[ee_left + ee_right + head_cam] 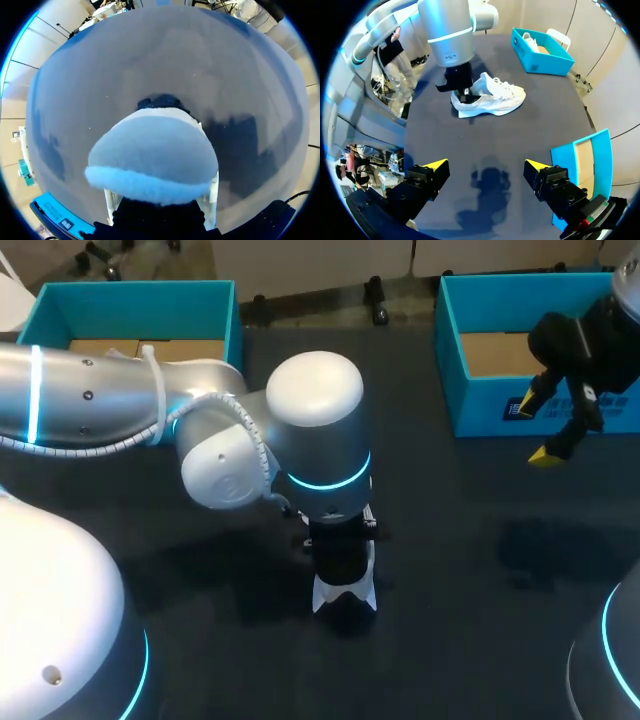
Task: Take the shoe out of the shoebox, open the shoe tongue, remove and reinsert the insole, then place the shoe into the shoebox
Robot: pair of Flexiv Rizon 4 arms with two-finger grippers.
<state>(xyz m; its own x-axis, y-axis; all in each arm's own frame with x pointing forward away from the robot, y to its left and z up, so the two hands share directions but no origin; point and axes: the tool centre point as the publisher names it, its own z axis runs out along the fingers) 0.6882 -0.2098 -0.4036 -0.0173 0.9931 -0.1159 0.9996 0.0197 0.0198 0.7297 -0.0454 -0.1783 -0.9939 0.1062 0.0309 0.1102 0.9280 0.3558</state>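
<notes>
One white sneaker [495, 95] stands on its sole on the dark table [530, 135], outside both shoeboxes, near the table's middle. In the head view only a small part of the sneaker [345, 598] shows below my left arm. The left hand [464, 95] comes straight down onto the heel end of the sneaker, at its opening. From the left wrist view, a rounded pale part of the sneaker [155, 150] fills the space directly ahead of the hand. The left hand is shut, but I cannot tell whether it is grasping the sneaker, as the sneaker and the hand's black body hide it.

Right hand [485, 167]: released, with nothing between its parted yellow tips. It hangs above bare table, well apart from the sneaker. In the head view the right hand [537, 428] is in front of the right-side box.

Teal shoebox [562, 155]: just beside the right hand, brown card showing inside. Second teal shoebox [545, 57]: beyond the sneaker's toe end, near the far table edge. A white item [532, 40] lies in it; I cannot identify it.
</notes>
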